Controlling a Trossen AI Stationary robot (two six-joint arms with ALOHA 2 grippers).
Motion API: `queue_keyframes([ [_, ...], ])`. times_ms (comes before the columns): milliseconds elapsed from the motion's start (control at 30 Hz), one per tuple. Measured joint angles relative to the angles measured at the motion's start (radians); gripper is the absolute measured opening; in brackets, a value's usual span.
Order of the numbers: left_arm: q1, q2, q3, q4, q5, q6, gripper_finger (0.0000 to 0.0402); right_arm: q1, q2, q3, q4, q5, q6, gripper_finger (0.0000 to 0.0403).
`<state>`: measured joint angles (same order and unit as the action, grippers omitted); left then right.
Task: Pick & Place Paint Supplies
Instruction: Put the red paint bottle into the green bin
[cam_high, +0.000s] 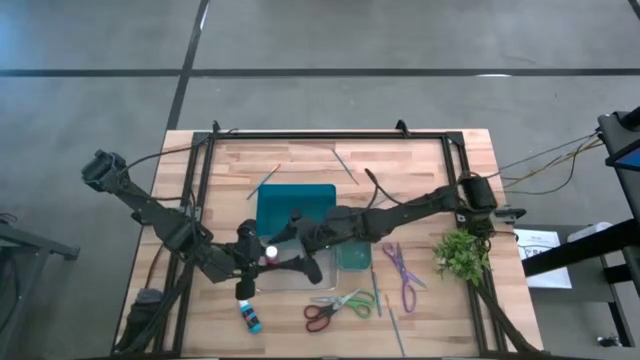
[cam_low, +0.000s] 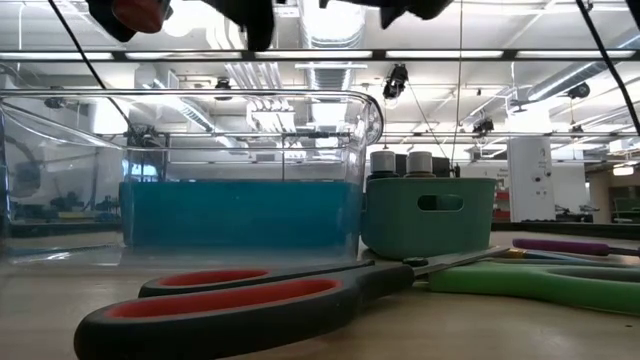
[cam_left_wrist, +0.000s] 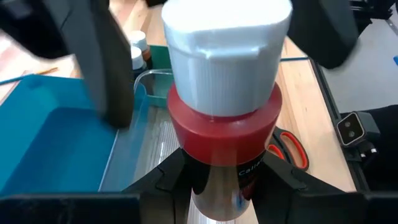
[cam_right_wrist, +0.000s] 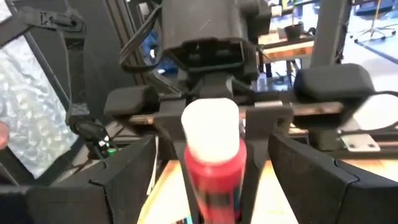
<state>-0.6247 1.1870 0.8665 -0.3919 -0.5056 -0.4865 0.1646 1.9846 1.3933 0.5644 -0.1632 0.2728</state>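
A red paint bottle (cam_left_wrist: 222, 118) with a white cap (cam_left_wrist: 227, 46) is lifted over the clear container (cam_high: 285, 272). My left gripper (cam_high: 256, 256) is shut on it. My right gripper (cam_high: 288, 248) is open and faces it. Its fingers (cam_right_wrist: 121, 177) stand on either side of the cap end without touching. A blue bottle (cam_high: 250, 318) lies on the table near the front edge. Two more bottles (cam_low: 400, 162) stand in the small teal container (cam_high: 355, 258). Red-green scissors (cam_high: 335, 306), purple scissors (cam_high: 402, 272) and several thin brushes (cam_high: 345, 165) lie on the table. My left gripper pinches the red bottle's lower body (cam_left_wrist: 217, 165) between its two fingers (cam_left_wrist: 163, 182), coming slanted down from the table's left. The bottle is lifted clear. Its capped end points up.
A teal tray (cam_high: 297, 203) lies behind the clear container. The green plant sprig (cam_high: 460, 254) sits at the right side under my right arm. A black frame (cam_high: 330, 133) runs along the table's far and side edges. Bare wood shows at the far left and front right.
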Motion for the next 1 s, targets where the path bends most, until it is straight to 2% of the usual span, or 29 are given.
queue_keyframes([
  [167,0.0,0.0,0.0,-0.001,0.0,0.0,0.013,-0.005,0.032,0.049,-0.01,-0.046,0.0,0.0309],
  [1000,0.001,0.0,-0.002,0.014,0.0,0.0,0.013,-0.013,0.023,0.042,-0.009,-0.017,-0.026,0.0308],
])
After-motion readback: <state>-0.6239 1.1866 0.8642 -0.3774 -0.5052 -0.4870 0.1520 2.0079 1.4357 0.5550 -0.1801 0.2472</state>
